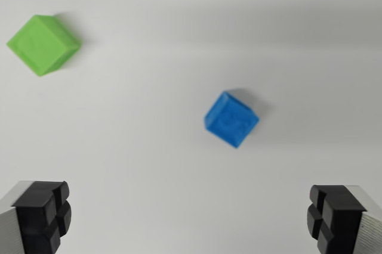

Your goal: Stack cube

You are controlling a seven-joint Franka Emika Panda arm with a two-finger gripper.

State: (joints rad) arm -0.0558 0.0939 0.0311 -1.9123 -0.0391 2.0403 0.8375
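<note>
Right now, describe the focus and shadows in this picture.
Wrist view: the whole frame is slightly soft; the small blue plastic cube and the larger green plastic cube have fuzzy edges. Each casts a faint shadow up and to the wrist view's right on the white table. No glare.

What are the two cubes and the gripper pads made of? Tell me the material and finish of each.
Green cube: probably plastic, matte; uniform colour, soft edges, no glare. Blue cube: likely the same matte plastic, with a faint relief on its top face, too blurred to read. Fingertips of the gripper: black, dull, blocky pads, possibly rubber or plastic, on grey ribbed bodies.
</note>
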